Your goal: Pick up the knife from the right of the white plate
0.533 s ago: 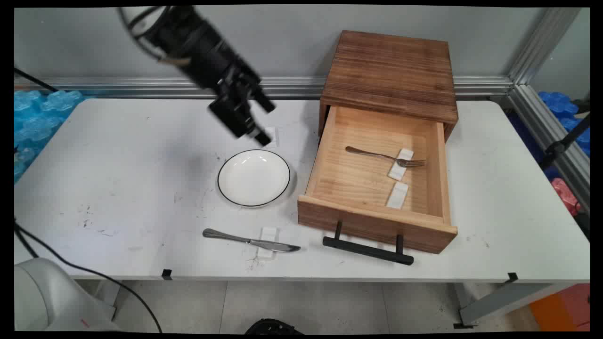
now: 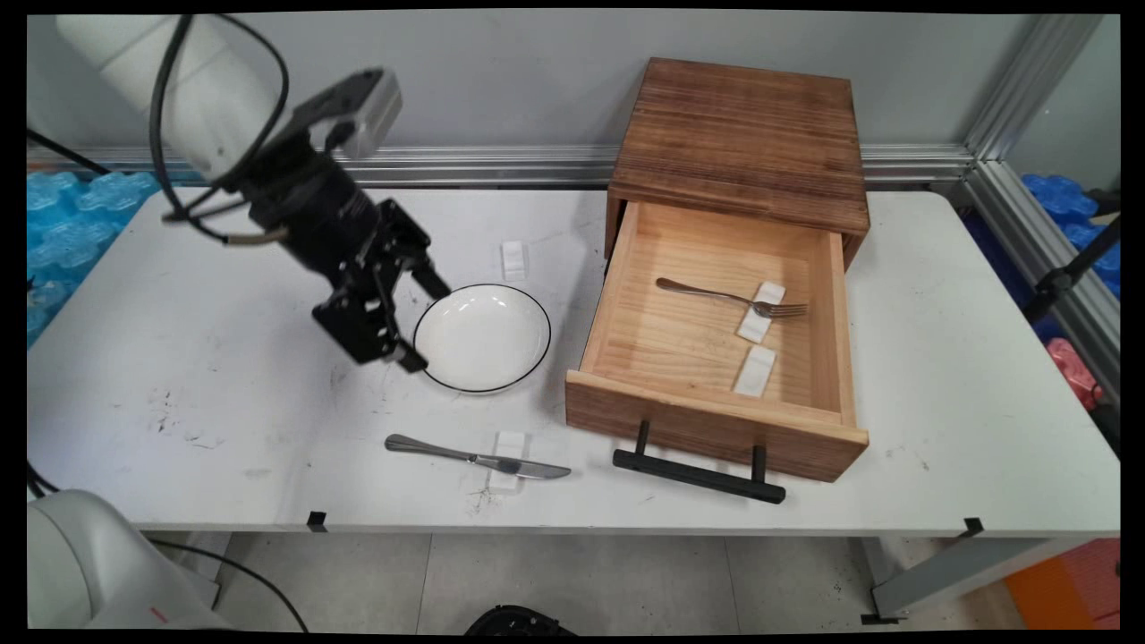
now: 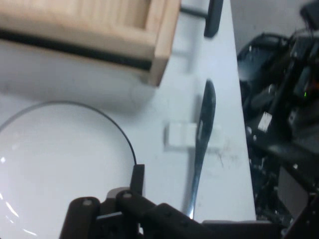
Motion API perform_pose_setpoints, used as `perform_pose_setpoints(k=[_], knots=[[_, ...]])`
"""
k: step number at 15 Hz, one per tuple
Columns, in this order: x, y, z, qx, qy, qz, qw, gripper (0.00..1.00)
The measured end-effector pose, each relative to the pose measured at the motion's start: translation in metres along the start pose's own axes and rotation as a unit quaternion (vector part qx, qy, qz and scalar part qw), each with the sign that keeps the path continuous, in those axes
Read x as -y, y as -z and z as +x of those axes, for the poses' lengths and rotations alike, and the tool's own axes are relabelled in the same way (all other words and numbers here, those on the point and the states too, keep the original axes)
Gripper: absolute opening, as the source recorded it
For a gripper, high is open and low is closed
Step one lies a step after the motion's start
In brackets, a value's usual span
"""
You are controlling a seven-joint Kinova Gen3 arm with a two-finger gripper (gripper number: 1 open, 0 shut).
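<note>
Plate (image 2: 483,338), round so no real long axis, sits mid-table (image 2: 939,376) left of the open wooden drawer (image 2: 707,422), gripper (image 2: 420,322) fingers spread wide, knife (image 2: 474,458) lying sideways out front, blade pointing right.

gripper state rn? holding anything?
Gripper: open, holding nothing, its fingers spread at or above the left rim of the white plate. Whether a finger touches the rim cannot be told.
</note>
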Motion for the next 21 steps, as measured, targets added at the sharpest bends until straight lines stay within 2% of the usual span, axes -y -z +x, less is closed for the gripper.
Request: perform_pose_setpoints(k=[12,21], knots=[[-0.022,-0.065,-0.053,0.069,-0.035,-0.01,0.9969,1.0],[-0.023,-0.109,-0.048,0.074,-0.062,-0.002,0.9954,1.0]])
